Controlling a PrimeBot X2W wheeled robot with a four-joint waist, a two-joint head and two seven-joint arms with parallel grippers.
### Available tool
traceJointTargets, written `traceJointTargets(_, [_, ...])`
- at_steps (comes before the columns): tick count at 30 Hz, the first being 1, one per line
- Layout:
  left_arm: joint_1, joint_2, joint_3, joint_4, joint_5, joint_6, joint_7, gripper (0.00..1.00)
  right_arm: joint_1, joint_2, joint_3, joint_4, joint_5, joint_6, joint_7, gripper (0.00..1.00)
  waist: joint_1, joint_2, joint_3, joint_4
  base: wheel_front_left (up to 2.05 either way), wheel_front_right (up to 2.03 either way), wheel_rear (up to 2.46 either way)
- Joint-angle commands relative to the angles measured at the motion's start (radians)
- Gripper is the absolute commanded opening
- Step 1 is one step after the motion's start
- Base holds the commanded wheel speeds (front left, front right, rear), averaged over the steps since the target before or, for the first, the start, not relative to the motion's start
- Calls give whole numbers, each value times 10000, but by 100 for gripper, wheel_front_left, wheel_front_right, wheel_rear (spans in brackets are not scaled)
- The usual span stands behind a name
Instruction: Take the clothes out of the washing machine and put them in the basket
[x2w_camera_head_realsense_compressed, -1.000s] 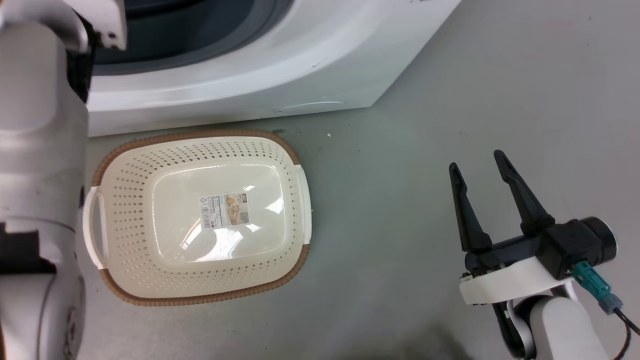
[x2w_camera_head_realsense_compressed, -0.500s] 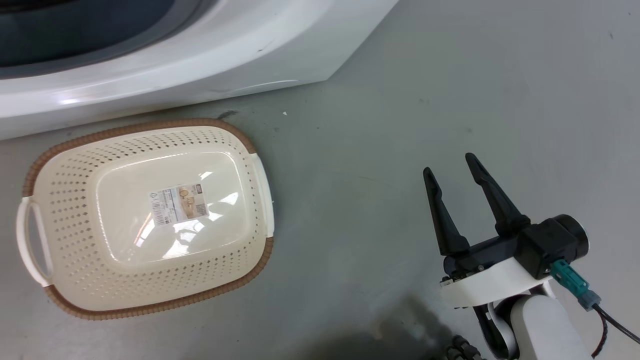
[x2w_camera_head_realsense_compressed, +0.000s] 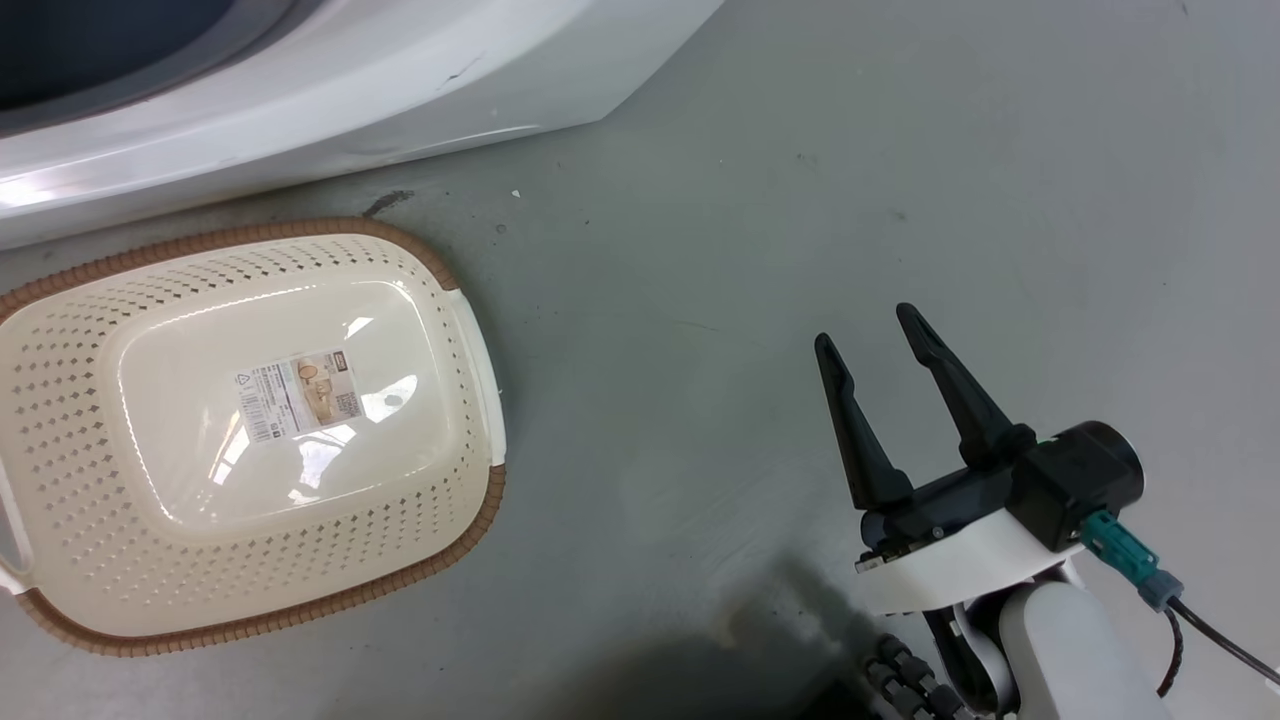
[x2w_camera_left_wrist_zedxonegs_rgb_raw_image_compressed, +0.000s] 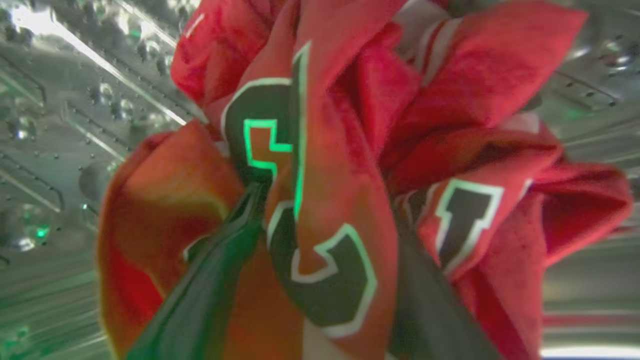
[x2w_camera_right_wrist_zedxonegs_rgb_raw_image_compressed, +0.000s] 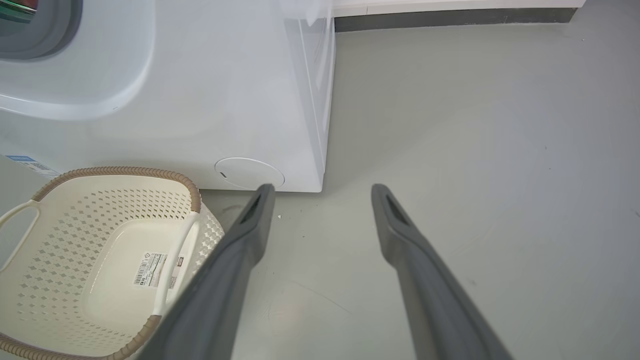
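**Status: Garment Between Open Fingers Inside Drum – Basket Empty**

Left gripper (x2w_camera_left_wrist_zedxonegs_rgb_raw_image_compressed: 327, 210): in the left wrist view, both dark fingers are buried in the clothes (x2w_camera_left_wrist_zedxonegs_rgb_raw_image_compressed: 350, 125), with a fold of red fabric bearing black, white-edged lettering lying between them. The bundle is bunched around the fingers. The perforated steel drum (x2w_camera_left_wrist_zedxonegs_rgb_raw_image_compressed: 60, 125) lies behind it on both sides, so the garment is inside the washing machine (x2w_camera_head_realsense_compressed: 350, 90).

Right gripper (x2w_camera_head_realsense_compressed: 863, 327): fingers spread apart, nothing between them. It hangs over the grey floor (x2w_camera_head_realsense_compressed: 750, 200), well apart from the basket (x2w_camera_head_realsense_compressed: 250, 232) and to the right of it in the head view.

Basket: stands on the floor, just in front of the machine's white lower panel. Its brown woven-look rim faces up and its interior holds no fabric – the paper label (x2w_camera_head_realsense_compressed: 295, 392) on its base is fully exposed.

Washing machine: the curved grey rim of the porthole shows at the upper left of the head view.
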Motion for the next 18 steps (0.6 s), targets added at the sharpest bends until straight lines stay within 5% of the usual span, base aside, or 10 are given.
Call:
traceJointTargets(1, [82,108,-13,170,-49,-18,426,90,-259,27,19,-17,71,-7,-27,100,-1,0,42,-16,0,0,0])
traceJointTargets(2, [78,130,-36,164,-71,-20,508,39,-257,27,23,-31,90,-7,-28,100,-1,0,55,-19,0,0,0])
traceJointTargets(3, [50,163,-26,100,-111,5,485,0,-265,27,25,-42,108,-7,-27,100,-1,0,71,-21,0,0,0])
traceJointTargets(7, [141,165,-88,-240,-139,189,188,0,-387,27,-10,-87,147,-7,-25,100,-1,0,97,1,0,0,0])
traceJointTargets(18, [1067,73,129,-1755,-523,1186,-3185,0,-513,26,-226,34,85,-7,-27,100,-1,0,-279,143,0,0,0])
